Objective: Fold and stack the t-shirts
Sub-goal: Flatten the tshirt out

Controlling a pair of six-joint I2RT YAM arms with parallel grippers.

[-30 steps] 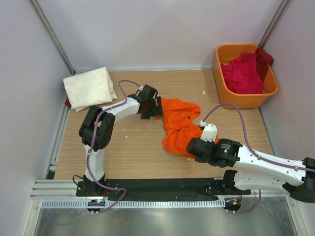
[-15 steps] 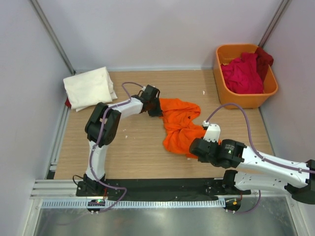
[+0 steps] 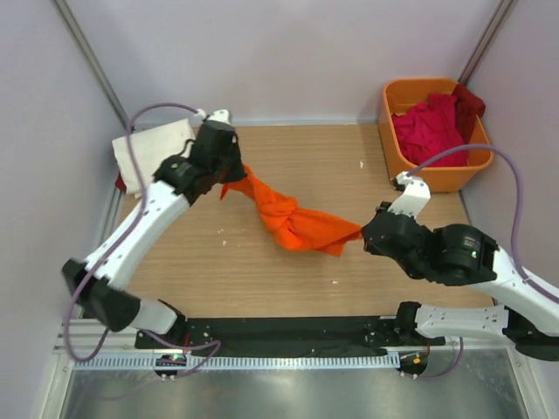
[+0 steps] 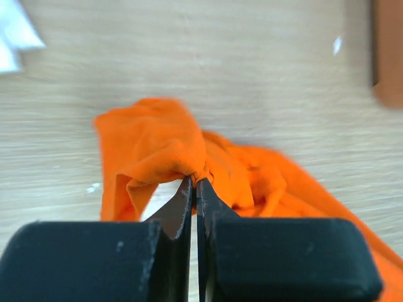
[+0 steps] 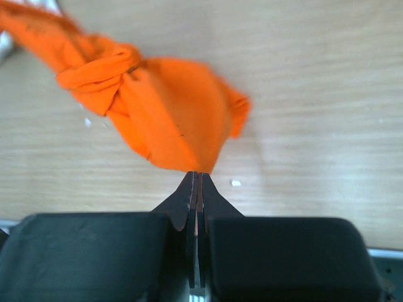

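Our left fingers (image 3: 229, 183) are pressed together on one edge of the orange shirt (image 3: 297, 223). In the left wrist view the cloth bunches right at the tips of the left fingers (image 4: 191, 187) and spreads away from them over the table (image 3: 262, 271). Our right fingers (image 3: 362, 234) are likewise closed, pinching the opposite end of the shirt. In the right wrist view a corner of the orange shirt (image 5: 170, 126) runs straight into the right fingers (image 5: 192, 189).

The orange shirt stretches between the two sets of fingers as a twisted band, with a knot-like bundle about midway. We cannot tell whether that bundle touches the table.

A folded cream shirt (image 3: 153, 153) lies just behind the left fingers, on the side away from the right ones. The tub (image 3: 389, 131) stands beyond the right fingers, apart from them, with the red shirts (image 3: 428, 131) heaped inside and one darker piece hanging over its far rim.
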